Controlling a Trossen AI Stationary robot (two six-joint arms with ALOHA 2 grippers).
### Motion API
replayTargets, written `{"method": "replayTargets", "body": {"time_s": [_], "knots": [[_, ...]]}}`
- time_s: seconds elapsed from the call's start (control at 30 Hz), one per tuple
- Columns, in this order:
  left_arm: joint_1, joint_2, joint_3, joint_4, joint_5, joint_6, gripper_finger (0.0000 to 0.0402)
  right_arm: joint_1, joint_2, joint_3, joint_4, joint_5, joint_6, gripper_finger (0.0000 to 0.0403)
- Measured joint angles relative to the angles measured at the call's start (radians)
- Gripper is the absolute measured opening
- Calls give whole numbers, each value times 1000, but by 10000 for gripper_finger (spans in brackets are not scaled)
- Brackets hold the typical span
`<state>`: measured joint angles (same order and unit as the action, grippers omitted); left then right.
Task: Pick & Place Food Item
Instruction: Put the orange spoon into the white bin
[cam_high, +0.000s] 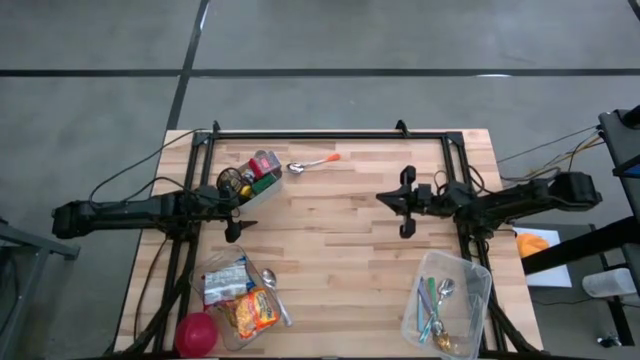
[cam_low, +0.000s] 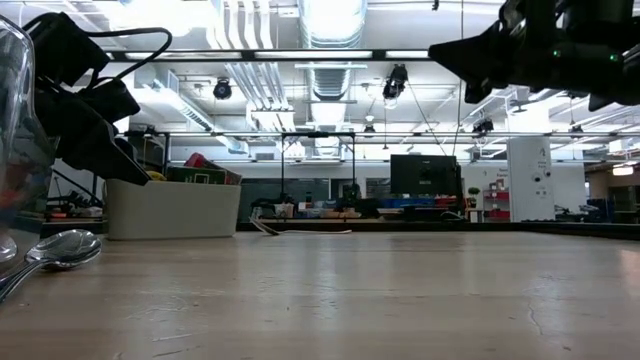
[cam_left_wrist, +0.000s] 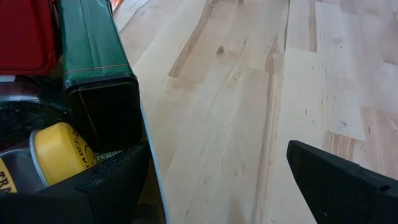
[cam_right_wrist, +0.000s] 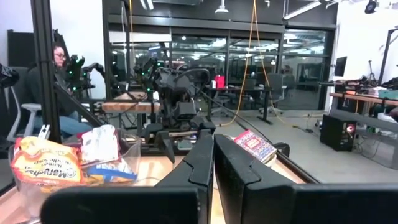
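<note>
table (cam_high: 340, 240): light wood planks | on it: white bin (cam_high: 262, 192), spoon (cam_high: 312, 164) (orange handle), two clear containers (cam_high: 242, 300) (cam_high: 450, 300), red ball (cam_high: 196, 333)

Food items are lying in two containers: packets (cam_high: 250, 308) in a clear bin (cam_high: 222, 270), cans and boxes (cam_high: 262, 166) in a white bin (cam_high: 262, 194).

high: straight down over whole desk (cam_high: 350, 220) | low: desk-top level, facing room | left wrist: close above white bin (cam_left_wrist: 149, 168), also seen high and low | right wrist: level, faces left arm (cam_right_wrist: 174, 93) across desk
</note>
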<state>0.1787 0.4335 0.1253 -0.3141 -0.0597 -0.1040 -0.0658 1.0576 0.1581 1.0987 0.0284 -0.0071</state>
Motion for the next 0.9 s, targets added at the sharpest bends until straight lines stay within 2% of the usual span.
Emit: {"method": "replayTargets", "body": {"time_s": [0.9], "knots": [[0,0,0,0,5,20,383,0,116,-1,-2,-2,-1,11]]}}
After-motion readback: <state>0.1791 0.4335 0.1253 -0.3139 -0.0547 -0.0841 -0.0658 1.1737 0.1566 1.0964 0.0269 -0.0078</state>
